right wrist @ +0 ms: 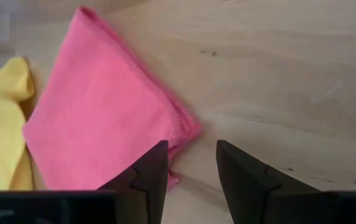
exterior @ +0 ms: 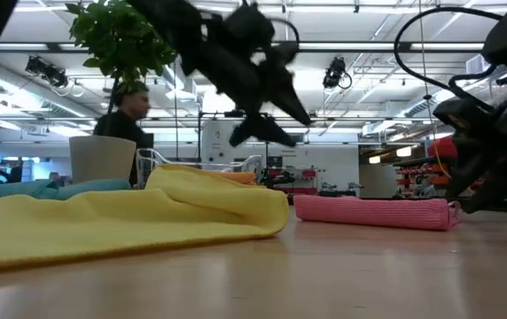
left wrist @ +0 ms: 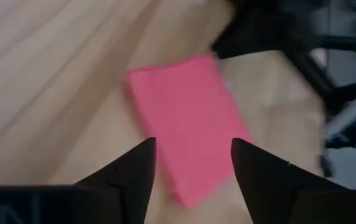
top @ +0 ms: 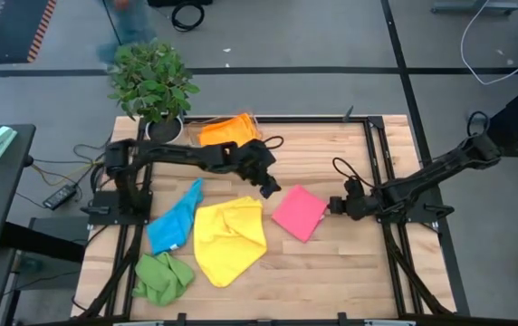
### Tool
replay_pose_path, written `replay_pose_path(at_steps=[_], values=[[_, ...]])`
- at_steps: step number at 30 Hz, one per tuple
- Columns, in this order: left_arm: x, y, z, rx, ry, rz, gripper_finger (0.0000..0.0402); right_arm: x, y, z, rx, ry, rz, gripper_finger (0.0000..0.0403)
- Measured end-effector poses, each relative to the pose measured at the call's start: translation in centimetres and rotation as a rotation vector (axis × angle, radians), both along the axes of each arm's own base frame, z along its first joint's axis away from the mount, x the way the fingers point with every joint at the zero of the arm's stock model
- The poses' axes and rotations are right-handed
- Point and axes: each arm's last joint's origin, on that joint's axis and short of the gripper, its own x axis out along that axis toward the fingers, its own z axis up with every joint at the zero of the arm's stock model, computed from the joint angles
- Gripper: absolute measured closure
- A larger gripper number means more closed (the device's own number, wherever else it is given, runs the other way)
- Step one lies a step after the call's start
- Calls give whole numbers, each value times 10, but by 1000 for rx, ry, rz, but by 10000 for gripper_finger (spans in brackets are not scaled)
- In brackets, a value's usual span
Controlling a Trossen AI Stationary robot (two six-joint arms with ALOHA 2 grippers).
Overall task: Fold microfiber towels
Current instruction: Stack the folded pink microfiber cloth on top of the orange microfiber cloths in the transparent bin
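5 microfiber towels on tabletop (top: 350, 263): 1 pink (top: 299, 213), 1 yellow (top: 228, 237), 1 blue (top: 174, 220), 1 green (top: 161, 277), 1 orange (top: 225, 130). 2 arms, 1 claw ea. 1 potted plant (top: 151, 81). 1 person (exterior: 126, 113) in bkgd.

left hand (top: 269, 188): raised mid-table, fingers apart | right hand (top: 334, 206): low, fingers apart

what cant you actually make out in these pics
- Orange towel: high view, partly covered by the left arm and cables; whether it is folded, or in a tray, is unclear.
- Left pincer: low view, a dark silhouette against ceiling lights.
- Pink towel: left wrist view blurred, its near edge hidden behind the fingers.
- Green towel: crumpled, layers unreadable.
- Right pincer: high view too small to show whether it touches the pink towel.
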Motion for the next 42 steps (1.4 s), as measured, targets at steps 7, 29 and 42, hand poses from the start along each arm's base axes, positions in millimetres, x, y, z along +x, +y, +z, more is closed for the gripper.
replay_pose_path(at_steps=[7, 29, 42], values=[[21, 26, -58, 13, -5, 52, 179, 4, 1, -8, 20, 25, -96, 260], [61, 36, -98, -68, -112, 2, 207, 16, 5, -1, 93, -57, -153, 260], [64, 38, -107, -32, -74, -12, 211, 19, 6, -4, 102, -38, -177, 260]])
